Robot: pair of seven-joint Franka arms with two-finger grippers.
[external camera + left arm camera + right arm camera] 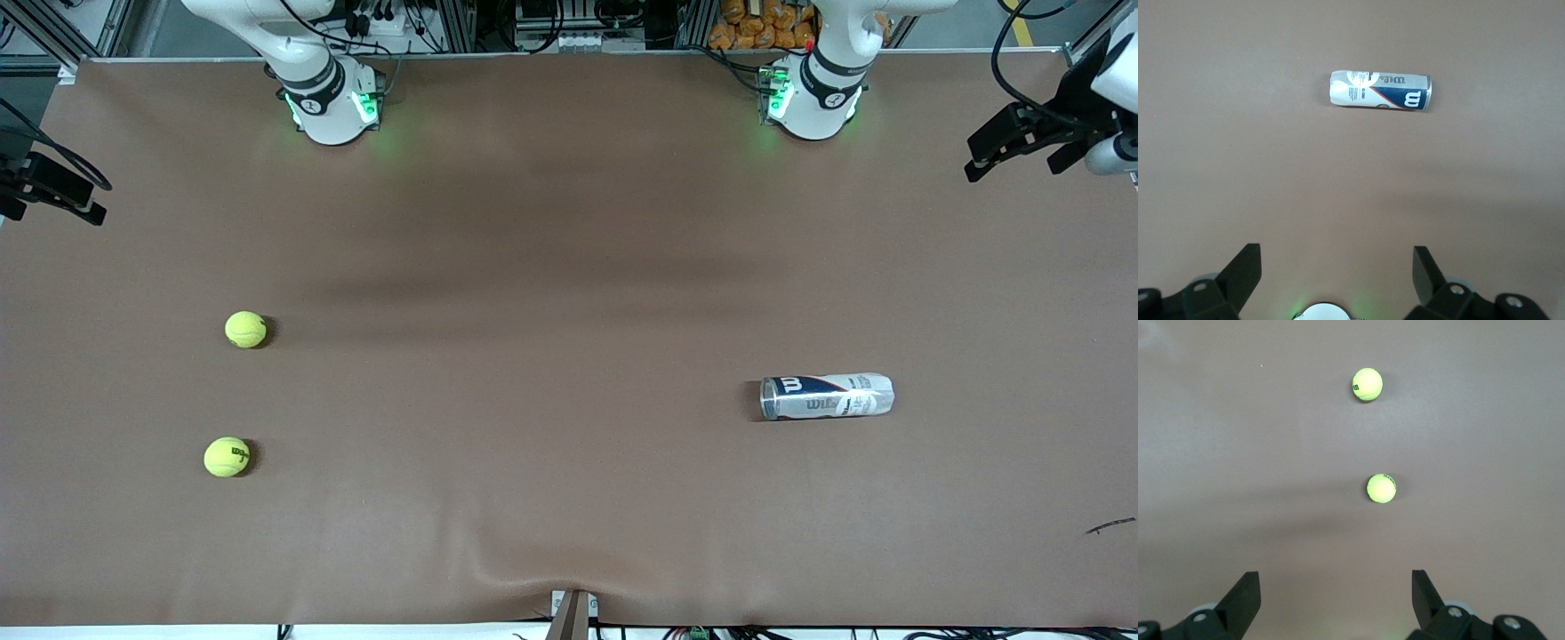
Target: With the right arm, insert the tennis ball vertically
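Two yellow-green tennis balls lie toward the right arm's end of the table. One ball is farther from the front camera; the other ball, with a dark logo, is nearer. A silver and blue Wilson ball can lies on its side toward the left arm's end. My right gripper hangs open and empty high above the table, well short of the balls. My left gripper is likewise open, empty and high, with the can far off. Both hands show in the front view.
Both arm bases stand along the table's back edge. My black grippers jut in at each end of the table. The brown table cover ripples near the front edge. A small dark mark lies beyond the can.
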